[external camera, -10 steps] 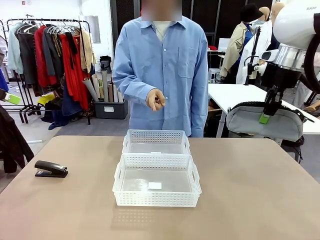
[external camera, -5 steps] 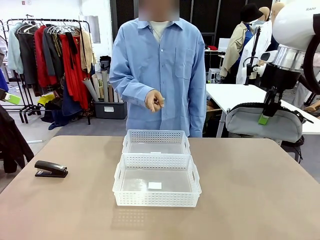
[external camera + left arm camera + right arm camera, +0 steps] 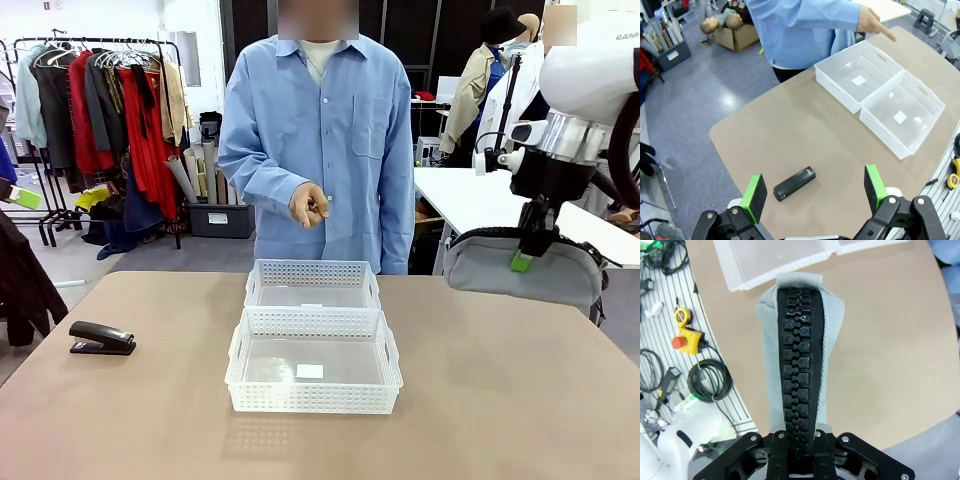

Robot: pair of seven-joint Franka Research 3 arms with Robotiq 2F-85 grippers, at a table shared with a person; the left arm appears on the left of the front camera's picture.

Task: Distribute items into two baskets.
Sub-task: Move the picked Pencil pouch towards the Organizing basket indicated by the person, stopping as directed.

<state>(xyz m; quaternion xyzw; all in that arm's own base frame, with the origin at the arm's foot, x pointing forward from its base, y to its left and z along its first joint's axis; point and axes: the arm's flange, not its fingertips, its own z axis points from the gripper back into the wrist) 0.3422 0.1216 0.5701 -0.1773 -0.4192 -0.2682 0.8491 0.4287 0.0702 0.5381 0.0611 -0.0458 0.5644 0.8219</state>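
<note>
From the front, two white baskets sit touching, one behind the other, in the middle of the bench [image 3: 500, 400]: the near basket [image 3: 236, 372] holds nothing but a small white label [image 3: 310, 371] on its floor, and the far basket [image 3: 312, 269] is likewise bare inside. The stapler [image 3: 102, 338] lies on the bench well off to the left of them. At the right, the right claw [image 3: 521, 262] is clamped on the top of the grey pouch [image 3: 560, 275], which hangs in the air over the bench's far right corner. A person [image 3: 320, 140] in a blue shirt stands at the far side with one hand [image 3: 310, 204] raised in front of the body. In the left wrist view, the left claw [image 3: 813, 190] is spread wide and holds nothing; the stapler [image 3: 794, 183] lies on the bench below, seen between its green pads [image 3: 754, 197]. Farther off both baskets show bare floors with one label each, and the person's hand [image 3: 870, 22] points a finger above the far basket [image 3: 837, 91], beside the near basket [image 3: 885, 134]. In the right wrist view, the right claw [image 3: 798, 440] is pinched tight on the black toothed band running along the pouch [image 3: 835, 340], which hangs above the bench; basket edges [image 3: 775, 270] show beyond the pouch's end.
</note>
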